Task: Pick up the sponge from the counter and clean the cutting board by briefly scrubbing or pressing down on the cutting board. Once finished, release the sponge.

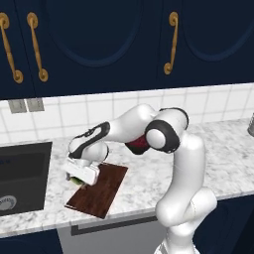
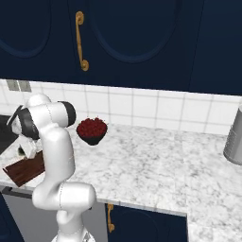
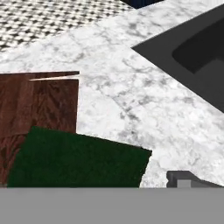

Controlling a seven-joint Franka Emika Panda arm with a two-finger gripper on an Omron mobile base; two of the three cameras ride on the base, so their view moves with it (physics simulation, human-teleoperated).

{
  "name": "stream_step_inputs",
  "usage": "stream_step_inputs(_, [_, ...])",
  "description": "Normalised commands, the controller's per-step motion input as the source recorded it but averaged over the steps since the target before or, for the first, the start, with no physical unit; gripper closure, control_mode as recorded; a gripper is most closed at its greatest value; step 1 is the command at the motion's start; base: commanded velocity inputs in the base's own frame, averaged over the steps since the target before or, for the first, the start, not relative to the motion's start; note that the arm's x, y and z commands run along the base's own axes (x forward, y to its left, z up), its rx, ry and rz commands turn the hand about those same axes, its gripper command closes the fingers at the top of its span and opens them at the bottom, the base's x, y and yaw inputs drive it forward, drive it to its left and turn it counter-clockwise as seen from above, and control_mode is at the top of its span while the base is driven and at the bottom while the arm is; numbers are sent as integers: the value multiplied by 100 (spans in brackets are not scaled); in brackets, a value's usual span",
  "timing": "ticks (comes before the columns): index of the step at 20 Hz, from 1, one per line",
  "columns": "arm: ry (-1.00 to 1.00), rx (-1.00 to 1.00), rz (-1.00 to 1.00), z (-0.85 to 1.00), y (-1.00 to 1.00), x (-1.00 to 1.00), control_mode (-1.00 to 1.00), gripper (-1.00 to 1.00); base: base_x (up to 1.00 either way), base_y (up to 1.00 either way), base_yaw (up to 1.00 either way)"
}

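Note:
The dark reddish-brown cutting board [image 1: 101,191] lies on the speckled counter [image 1: 149,173] near its front edge, right of the sink. My gripper [image 1: 82,174] hangs low over the board's near left corner, jaws open. In the hand view the dark green sponge [image 3: 78,159] rests flat, mostly on the board [image 3: 39,105], with its right end over the counter [image 3: 131,96]. One dark fingertip [image 3: 188,179] stands just right of the sponge, a small gap between them. A sliver of the sponge [image 1: 75,181] peeks out under the hand.
The dark sink basin [image 1: 22,173] lies close on the left of the board. A dark bowl of red fruit [image 2: 92,130] stands by the tiled back wall. A metal canister [image 2: 235,137] sits far right. The counter's front edge runs just below the board.

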Motion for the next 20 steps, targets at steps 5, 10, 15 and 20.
stream_step_inputs(5, [35, -10, 37, -33, 96, -100, -100, -100, 0, 0, 0])
stream_step_inputs(10, [36, -7, 33, -2, 81, -100, -100, -100, 0, 0, 0])
stream_step_inputs(15, [44, -12, 31, 8, 83, -100, -100, -100, 0, 0, 0])
stream_step_inputs(20, [10, -14, 12, 78, -33, -94, -100, -100, 0, 0, 0])
